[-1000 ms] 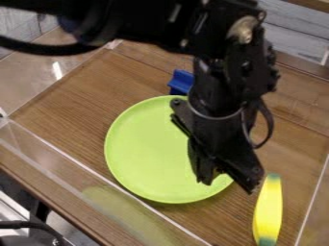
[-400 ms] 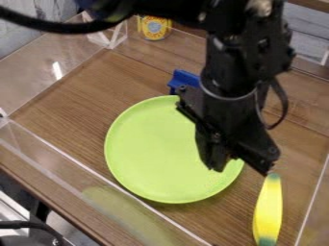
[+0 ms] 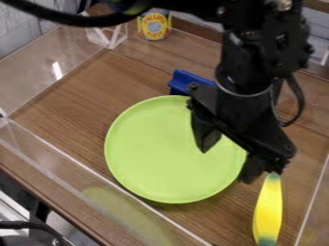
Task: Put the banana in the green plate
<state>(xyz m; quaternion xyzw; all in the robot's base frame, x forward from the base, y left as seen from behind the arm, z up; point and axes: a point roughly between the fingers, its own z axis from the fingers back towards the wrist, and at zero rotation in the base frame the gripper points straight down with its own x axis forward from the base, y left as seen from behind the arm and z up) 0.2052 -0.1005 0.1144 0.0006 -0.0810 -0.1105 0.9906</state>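
Note:
The banana [image 3: 267,212], small and bright yellow with a greenish end, lies on the wooden table just off the front right rim of the green plate [image 3: 154,154]. The plate is large, round and lime green, with nothing on it. My dark gripper [image 3: 244,154] hangs over the plate's right edge, just behind and above the banana. Its fingers stand spread apart and hold nothing. One fingertip [image 3: 276,165] is close above the banana's far end. The arm hides the plate's far right rim.
A dark blue block [image 3: 186,81] lies behind the plate, partly hidden by the arm. A yellow item [image 3: 156,26] sits at the back. Clear plastic walls [image 3: 38,163] fence the table, with a pale yellowish streak [image 3: 122,213] on the front one.
The gripper has shifted to the right and a little back over the plate's right edge, and its fingers have spread apart. The banana lies where it was.

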